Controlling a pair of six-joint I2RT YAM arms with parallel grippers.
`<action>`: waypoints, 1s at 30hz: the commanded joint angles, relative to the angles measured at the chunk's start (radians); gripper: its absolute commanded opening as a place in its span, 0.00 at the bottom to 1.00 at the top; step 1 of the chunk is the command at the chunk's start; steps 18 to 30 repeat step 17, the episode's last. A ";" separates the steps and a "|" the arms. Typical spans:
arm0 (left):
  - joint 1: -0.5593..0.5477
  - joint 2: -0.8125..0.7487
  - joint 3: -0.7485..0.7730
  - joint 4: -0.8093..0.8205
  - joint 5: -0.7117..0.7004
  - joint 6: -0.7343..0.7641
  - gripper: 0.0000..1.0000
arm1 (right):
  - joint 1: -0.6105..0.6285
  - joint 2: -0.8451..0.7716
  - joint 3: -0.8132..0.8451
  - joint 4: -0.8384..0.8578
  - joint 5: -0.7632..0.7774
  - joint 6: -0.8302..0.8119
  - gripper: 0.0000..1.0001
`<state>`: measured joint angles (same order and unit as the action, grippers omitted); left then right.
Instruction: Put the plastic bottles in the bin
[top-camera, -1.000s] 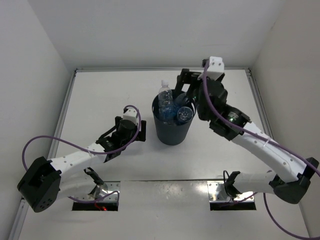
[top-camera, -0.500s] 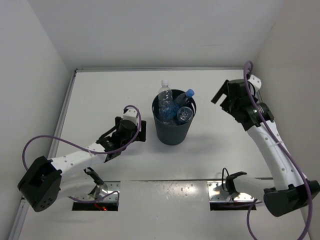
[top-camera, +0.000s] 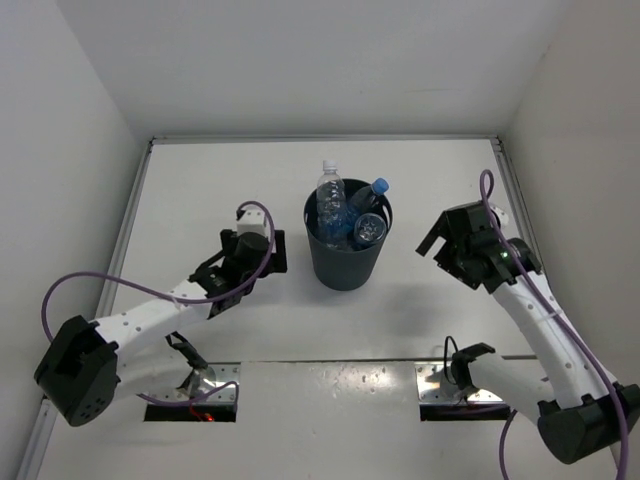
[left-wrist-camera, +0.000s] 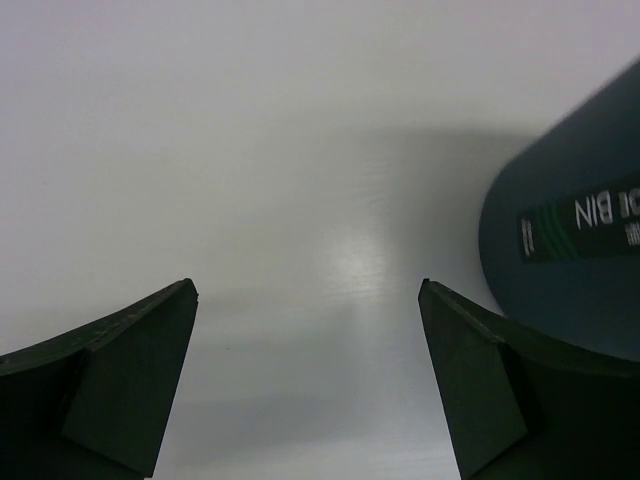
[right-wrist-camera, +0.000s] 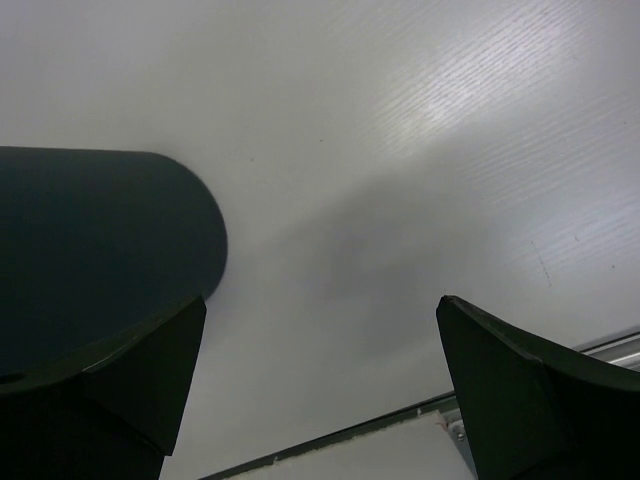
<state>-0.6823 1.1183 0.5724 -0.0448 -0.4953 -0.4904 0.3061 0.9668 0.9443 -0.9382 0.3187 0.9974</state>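
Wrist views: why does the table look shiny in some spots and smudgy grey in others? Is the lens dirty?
Likely not dirt. Left wrist view: light glares off the table, and a soft shadow lies beside the bin. Right wrist view: a glare streak upper right, a diagonal soft shadow mid-frame. Top external view: even light, only faint shadows.

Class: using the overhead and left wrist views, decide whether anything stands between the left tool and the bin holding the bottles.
Nothing visible does. Only bare table lies between the open left tool and the dark wall of the bin, just to its right. The bottles already stand inside the bin.
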 joint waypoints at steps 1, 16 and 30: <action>0.047 -0.101 0.038 -0.004 -0.146 -0.054 1.00 | 0.030 0.004 -0.009 -0.036 0.063 0.049 1.00; 0.124 -0.055 0.126 -0.168 -0.360 0.083 1.00 | 0.143 -0.042 -0.133 -0.046 0.068 0.029 1.00; 0.124 -0.055 0.126 -0.168 -0.391 0.044 1.00 | 0.143 -0.042 -0.133 -0.047 0.068 0.020 1.00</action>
